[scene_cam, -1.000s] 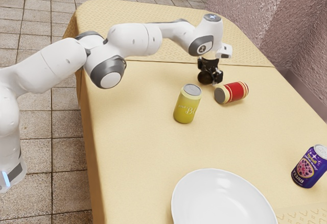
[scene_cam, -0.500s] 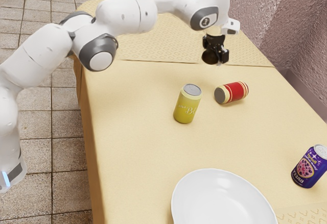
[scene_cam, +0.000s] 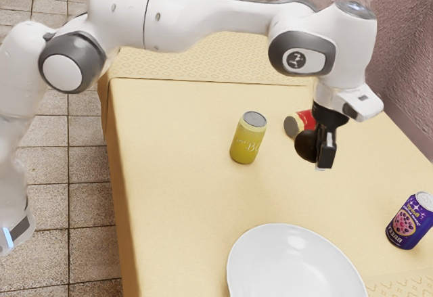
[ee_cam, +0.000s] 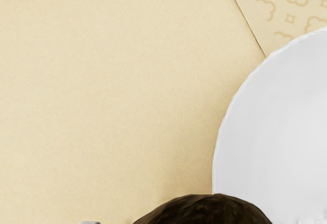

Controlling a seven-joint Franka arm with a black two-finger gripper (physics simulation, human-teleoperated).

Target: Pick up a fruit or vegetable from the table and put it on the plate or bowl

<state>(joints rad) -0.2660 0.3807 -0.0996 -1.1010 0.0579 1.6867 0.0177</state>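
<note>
A white plate (scene_cam: 270,270) lies at the worktop's (scene_cam: 183,189) near edge, with a purple can (scene_cam: 409,220) upright toward the exterior view's right. Beyond the plate, the jaws grip a dark brown fruit (scene_cam: 306,145) in the air above the worktop. Farther back are an upright yellow can (scene_cam: 247,138) and a toppled red can (scene_cam: 302,120).

The bench (scene_cam: 183,175) is plain pale yellow with a cloud-patterned border. The plate (scene_cam: 291,263) is white, the fruit (scene_cam: 306,146) dark brown. There are a yellow can (scene_cam: 247,138), a red can (scene_cam: 304,116) and a purple can (scene_cam: 409,220) printed with berries.

The hand (scene_cam: 315,149) with the dark fruit (scene_cam: 304,145) has swung toward the plate (scene_cam: 270,270).
</note>
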